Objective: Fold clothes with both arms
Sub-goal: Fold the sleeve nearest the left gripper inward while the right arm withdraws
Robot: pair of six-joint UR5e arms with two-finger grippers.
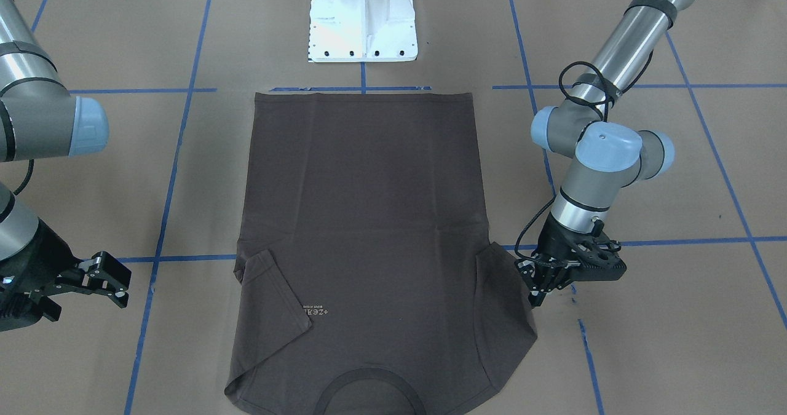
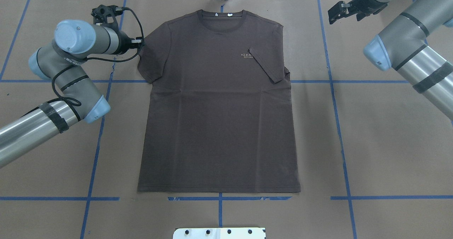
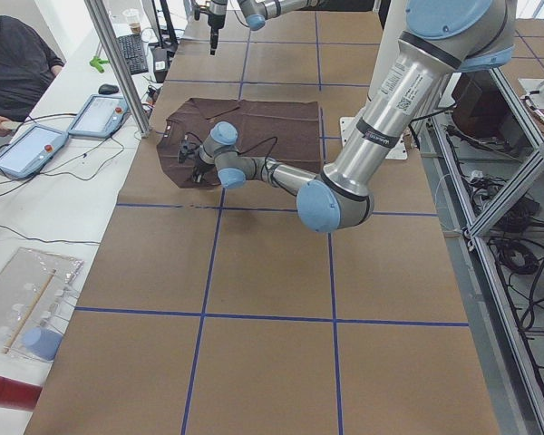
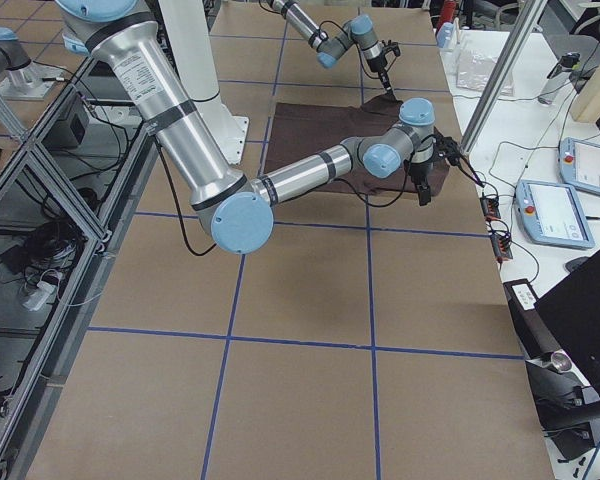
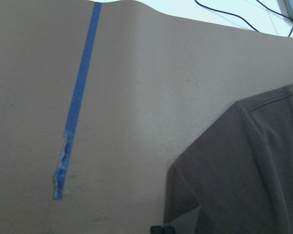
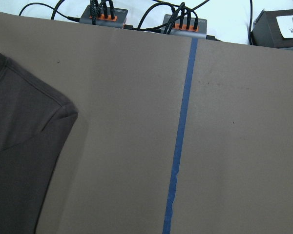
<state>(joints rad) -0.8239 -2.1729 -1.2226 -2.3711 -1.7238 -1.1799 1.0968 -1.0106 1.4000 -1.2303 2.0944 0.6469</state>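
The dark grey-brown T-shirt [image 2: 217,101] lies flat and face up, with its collar [image 2: 221,17] at the far edge. The sleeve on my right is folded in over the chest beside the pale logo [image 2: 246,56]. The other sleeve [image 2: 152,55] lies spread out. My left gripper [image 1: 538,292] points down at that sleeve's outer edge with its fingers together, and it seems to pinch the hem. Only its tips [image 5: 161,229] show in the left wrist view. My right gripper [image 1: 123,287] is open and empty, well off the shirt near the far right corner [image 2: 332,15].
The white pedestal base [image 1: 363,21] stands just past the shirt's hem. Blue tape lines [image 2: 334,90] cross the brown table cover. Power strips with cables [image 6: 105,12] sit at the far table edge. A person and teach pendants [image 3: 36,145] are at a side table.
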